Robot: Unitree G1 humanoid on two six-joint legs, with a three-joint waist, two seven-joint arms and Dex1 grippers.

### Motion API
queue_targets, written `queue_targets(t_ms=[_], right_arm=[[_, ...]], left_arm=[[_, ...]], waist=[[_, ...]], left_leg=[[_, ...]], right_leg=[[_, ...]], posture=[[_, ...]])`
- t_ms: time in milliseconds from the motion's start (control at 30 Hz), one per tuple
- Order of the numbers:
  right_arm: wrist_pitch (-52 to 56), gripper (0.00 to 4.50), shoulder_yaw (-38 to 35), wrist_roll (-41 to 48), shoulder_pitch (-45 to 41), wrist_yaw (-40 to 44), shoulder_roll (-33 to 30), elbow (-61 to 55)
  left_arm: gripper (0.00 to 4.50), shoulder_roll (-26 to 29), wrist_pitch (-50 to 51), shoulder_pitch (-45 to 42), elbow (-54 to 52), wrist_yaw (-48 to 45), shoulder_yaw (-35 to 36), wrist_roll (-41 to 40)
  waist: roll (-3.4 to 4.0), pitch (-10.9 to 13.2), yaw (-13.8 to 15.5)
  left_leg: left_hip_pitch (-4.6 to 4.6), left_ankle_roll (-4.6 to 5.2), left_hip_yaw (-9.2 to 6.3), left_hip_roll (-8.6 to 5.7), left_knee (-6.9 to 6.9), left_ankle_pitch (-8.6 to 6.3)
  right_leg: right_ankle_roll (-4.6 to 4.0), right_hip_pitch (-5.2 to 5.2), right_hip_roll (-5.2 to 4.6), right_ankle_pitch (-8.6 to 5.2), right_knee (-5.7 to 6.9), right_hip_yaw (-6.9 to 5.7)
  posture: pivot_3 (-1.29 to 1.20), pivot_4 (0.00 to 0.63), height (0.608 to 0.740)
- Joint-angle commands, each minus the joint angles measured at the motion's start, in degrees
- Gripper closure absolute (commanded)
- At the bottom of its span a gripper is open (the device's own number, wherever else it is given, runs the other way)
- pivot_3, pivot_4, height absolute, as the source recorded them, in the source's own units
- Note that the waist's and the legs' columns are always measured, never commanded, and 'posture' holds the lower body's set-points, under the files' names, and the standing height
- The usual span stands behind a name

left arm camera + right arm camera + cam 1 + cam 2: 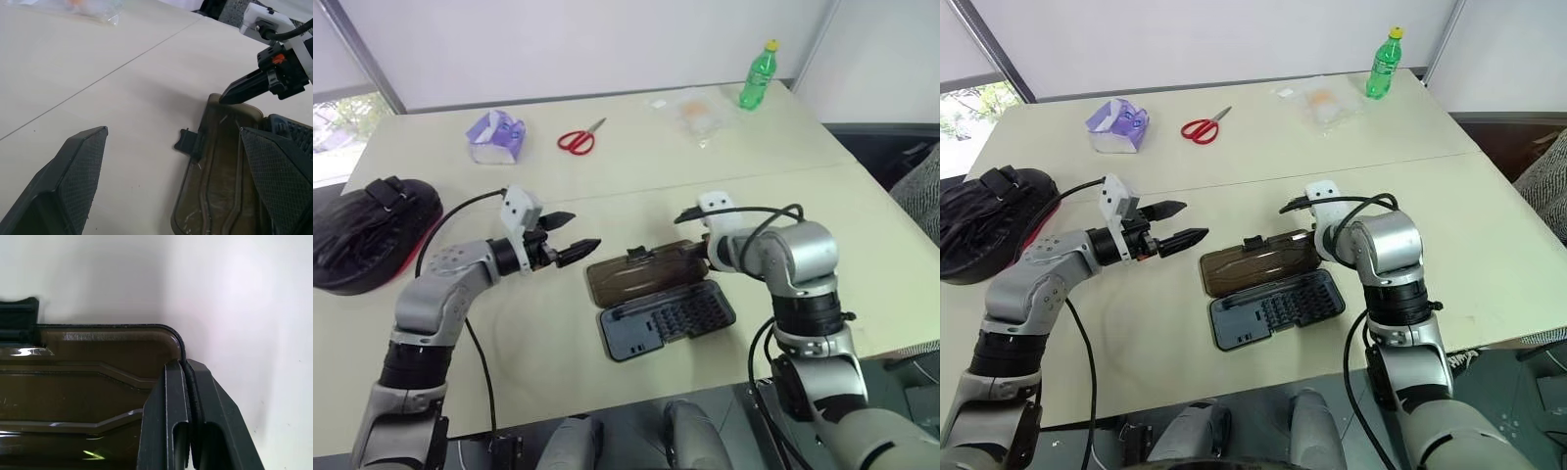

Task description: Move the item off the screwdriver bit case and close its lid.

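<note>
The table point(636, 176) is a pale cream surface with a seam line running across it.

The black boxing mitt point(367, 230) lies at the table's left edge, well apart from the case, its red underside rim showing along the near side. It is off the case entirely.

The bit case point(658, 301) lies open and flat near the front middle of the table. The dark grey tray point(668, 320) with its rows of bits sits nearer the robot. The smoky-brown lid point(641, 273) is folded back on the far side, lying flat on the table, with its small latch tab point(636, 254) on the far edge. The lid is not closed.

The right gripper point(186, 369) points down at the lid's far right corner. Its 2 fingers are pressed together with nothing between them, the tips at the lid's rim; contact cannot be confirmed.

The left gripper point(570, 235) hangs above the table just left of the lid, pointing toward the right, its 2 fingers point(73, 171) spread wide and empty.

Along the far side: a green bottle point(759, 74) with a yellow cap, upright at the right; a clear plastic bag point(695, 114) beside it; red-handled scissors point(578, 140) near the middle; a purple tissue pack point(495, 136) to the left.
</note>
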Motion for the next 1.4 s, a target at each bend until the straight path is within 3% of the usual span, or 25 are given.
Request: queue_targets(t_ms=[33,867,1400], right_arm=[[0.4,4.47,-2.3,2.5,1.2,-3.7,-0.8,-2.2],[0.4,4.47,-4.2,45.3,3.3,-34.5,-7.8,-0.3],[0.4,4.47,-3.5,67.7,2.5,-50.5,-12.4,3.5]], left_arm=[[0.0,0.2,-1.2,-0.7,-1.1,-0.6,0.0,0.4],[0.0,0.0,-1.4,-0.9,-1.0,-1.3,-0.1,1.6],[0.0,-0.1,-2.0,-1.5,-0.2,-2.1,-0.6,2.2]], waist=[[0.0,0.0,0.2],[0.0,0.0,0.5],[0.01,0.0,0.5]], left_leg=[[0.0,0.0,0.0,0.0,0.0,0.0],[0.0,0.03,0.06,0.02,-0.01,-0.02],[0.0,0.07,0.1,0.04,-0.01,-0.03]], right_leg=[[0.0,0.0,0.0,0.0,0.0,0.0],[0.0,0.0,0.01,0.0,-0.02,0.01],[0.0,0.0,0.03,0.0,-0.05,0.01]], posture=[[0.0,0.15,0.74],[0.0,0.15,0.74],[0.0,0.15,0.74]])
